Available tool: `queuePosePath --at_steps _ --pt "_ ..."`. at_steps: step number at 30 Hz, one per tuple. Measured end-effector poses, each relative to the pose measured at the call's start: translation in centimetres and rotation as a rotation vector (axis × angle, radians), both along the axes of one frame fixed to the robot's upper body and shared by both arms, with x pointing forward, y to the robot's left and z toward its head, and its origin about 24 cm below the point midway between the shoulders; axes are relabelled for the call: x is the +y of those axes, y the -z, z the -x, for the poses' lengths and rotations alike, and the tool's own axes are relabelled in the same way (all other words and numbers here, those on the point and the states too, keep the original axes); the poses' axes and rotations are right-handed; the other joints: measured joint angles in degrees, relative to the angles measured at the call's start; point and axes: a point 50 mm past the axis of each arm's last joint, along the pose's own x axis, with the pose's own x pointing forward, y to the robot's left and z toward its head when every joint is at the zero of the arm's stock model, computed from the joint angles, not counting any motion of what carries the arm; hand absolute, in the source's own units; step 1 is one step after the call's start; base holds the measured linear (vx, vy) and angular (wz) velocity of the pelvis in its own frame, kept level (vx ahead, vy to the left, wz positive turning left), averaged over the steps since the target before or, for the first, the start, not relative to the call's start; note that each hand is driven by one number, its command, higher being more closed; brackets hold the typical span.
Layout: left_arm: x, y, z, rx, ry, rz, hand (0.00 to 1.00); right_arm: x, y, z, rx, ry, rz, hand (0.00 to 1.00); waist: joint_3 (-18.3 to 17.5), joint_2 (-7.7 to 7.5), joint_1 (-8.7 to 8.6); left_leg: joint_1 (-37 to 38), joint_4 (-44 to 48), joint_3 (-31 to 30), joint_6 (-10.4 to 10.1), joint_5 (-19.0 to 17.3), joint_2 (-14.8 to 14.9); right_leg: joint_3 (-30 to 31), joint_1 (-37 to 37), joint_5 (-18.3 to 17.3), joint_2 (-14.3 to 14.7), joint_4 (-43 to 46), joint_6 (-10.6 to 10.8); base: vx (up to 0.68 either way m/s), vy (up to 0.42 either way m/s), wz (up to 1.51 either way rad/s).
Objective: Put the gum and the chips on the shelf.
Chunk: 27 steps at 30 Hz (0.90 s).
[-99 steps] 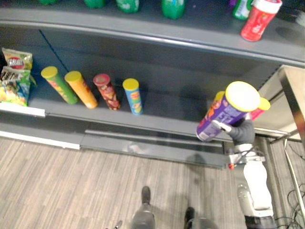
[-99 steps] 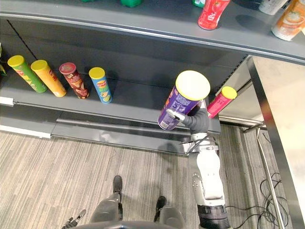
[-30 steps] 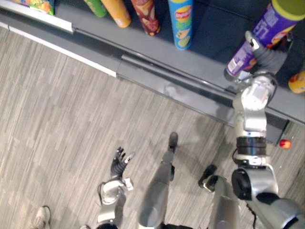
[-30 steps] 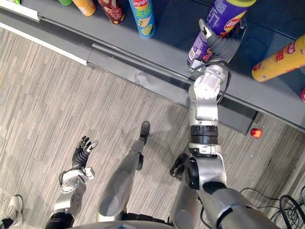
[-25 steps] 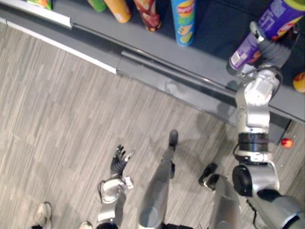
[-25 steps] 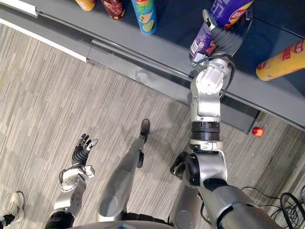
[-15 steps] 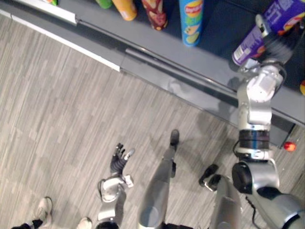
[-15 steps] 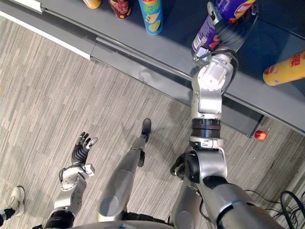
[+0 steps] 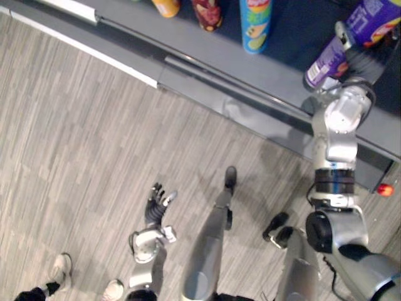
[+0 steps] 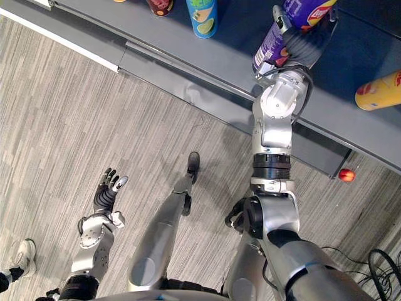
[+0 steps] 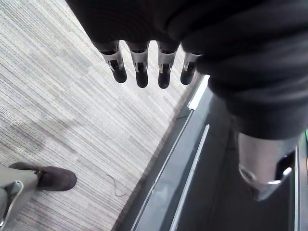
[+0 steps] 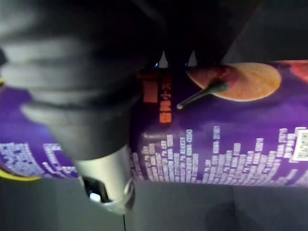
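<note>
The right hand [image 10: 299, 51] is gripping one purple chips tube [image 10: 289, 28], its thumb [image 12: 107, 179] curling across the tube's printed side and the fingers wrapping round behind. The tube is leaning at a tilt over the shelf [image 9: 200, 53], its lower end near the shelf's front edge; whether it is touching the deck cannot be told. Three more tubes are standing in a row further along the shelf: one orange tube [image 9: 166, 5], one dark red tube [image 9: 210, 12] and one blue tube [image 9: 257, 26]. A fifth, a yellow-orange tube [image 10: 379, 89], is standing upright toward the shelf's right end. One red ball [image 10: 346, 174] is sitting on the floor [image 9: 75, 125] just below the front edge. The left hand [image 9: 156, 204] is hanging low over the floor, its fingers [image 11: 140, 70] straight, slightly spread and holding nothing. Two light shoes [image 9: 59, 269] of a person are showing beside it.
</note>
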Motion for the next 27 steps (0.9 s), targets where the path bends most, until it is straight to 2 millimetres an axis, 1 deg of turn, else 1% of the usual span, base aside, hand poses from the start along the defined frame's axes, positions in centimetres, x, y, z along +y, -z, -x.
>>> queuePosePath --at_steps 4,7,12,16,20,27 --pt "-0.49 0.11 0.0 -0.002 -0.004 0.023 0.0 -0.02 0.78 -0.58 0.042 -0.002 -0.004 1.0 0.0 0.0 -0.12 -0.3 0.2 0.2 -0.2 -0.5 0.1 0.0 -0.3 -0.1 0.0 0.0 -0.2 0.02 -0.058 -0.03" --pt "-0.42 0.09 0.01 -0.003 -0.008 0.024 0.0 -0.03 0.8 -0.6 0.044 -0.001 -0.004 1.0 0.0 0.01 -0.2 -1.8 1.2 0.3 -0.2 -0.7 0.2 0.0 -1.7 -0.2 -0.1 0.6 -0.3 0.01 -0.061 -0.03" --pt "-0.38 0.06 0.02 -0.005 -0.011 0.027 0.0 0.03 0.92 -0.71 0.048 -0.003 -0.001 1.0 0.0 0.01 -0.12 -2.0 1.1 0.4 -0.1 -0.7 0.2 0.0 -1.9 -0.2 -0.2 0.8 -0.3 0.02 -0.057 0.01" --pt "-0.32 0.09 0.04 -0.009 -0.022 0.057 0.0 0.01 0.86 -0.7 0.043 -0.006 -0.006 1.0 0.0 0.01 -0.15 -2.2 1.3 0.8 0.4 -1.2 0.3 0.0 -2.1 -0.2 -0.3 0.9 -0.4 0.03 -0.057 -0.01" --pt "-0.34 -0.36 -0.11 -0.031 -0.021 0.055 0.0 -0.07 -0.05 -0.55 0.012 0.003 -0.008 1.0 0.0 0.01 -0.13 -4.1 2.9 1.1 0.4 -1.6 0.2 -0.1 -3.8 -0.3 -0.8 2.0 -0.5 0.02 -0.055 -0.02" --pt "-0.34 -0.85 -0.21 -0.058 -0.021 0.053 0.0 -0.18 0.08 -0.69 0.016 0.035 -0.042 1.0 0.0 0.02 -0.03 -4.1 3.0 1.4 0.6 -1.7 0.1 -0.7 -3.8 -0.5 -1.5 2.8 -0.9 0.02 -0.069 0.03"
